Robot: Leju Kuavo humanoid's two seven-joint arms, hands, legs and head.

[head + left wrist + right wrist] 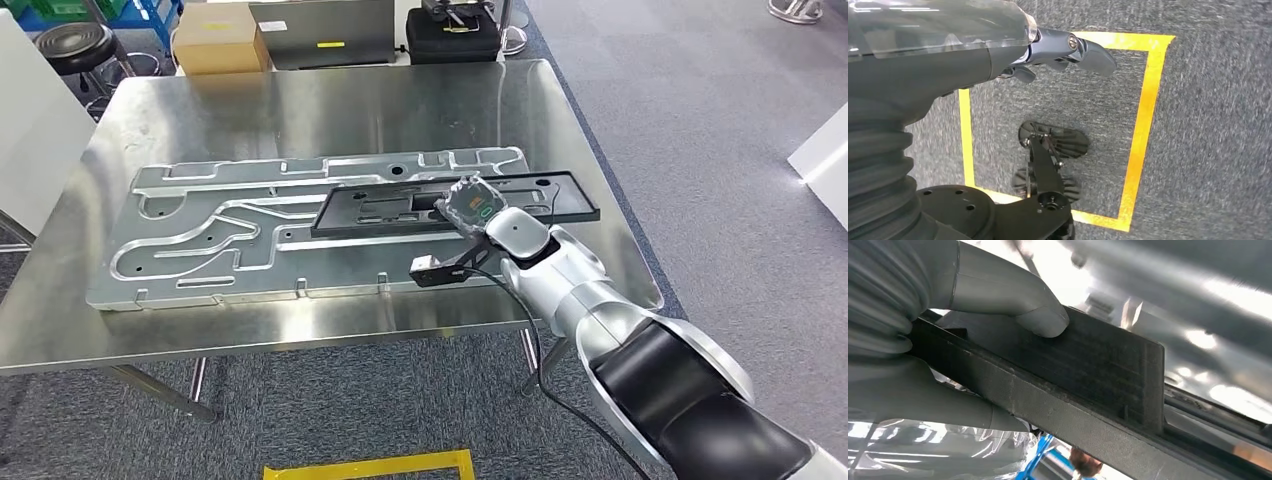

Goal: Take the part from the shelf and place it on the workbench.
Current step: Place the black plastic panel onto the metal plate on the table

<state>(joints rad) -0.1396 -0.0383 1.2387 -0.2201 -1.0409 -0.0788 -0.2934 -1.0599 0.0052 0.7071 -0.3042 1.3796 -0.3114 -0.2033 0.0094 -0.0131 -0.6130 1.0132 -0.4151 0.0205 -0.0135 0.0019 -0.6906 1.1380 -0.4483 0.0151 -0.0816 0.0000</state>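
right hand clamped on black part

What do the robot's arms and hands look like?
The right arm is shiny silver with a black upper section and a black cable along it. The right hand has a clear cover with a green light. The left hand has a grey ribbed cover and dark fingers.

The right arm reached forward and inward from the lower right, its silver forearm angled up to the wrist. The right hand gripped the black part, with the thick grey thumb pressed on one face and the fingers wrapped beneath its edge. The left hand hung low over the floor, fingers loosely extended and holding nothing.
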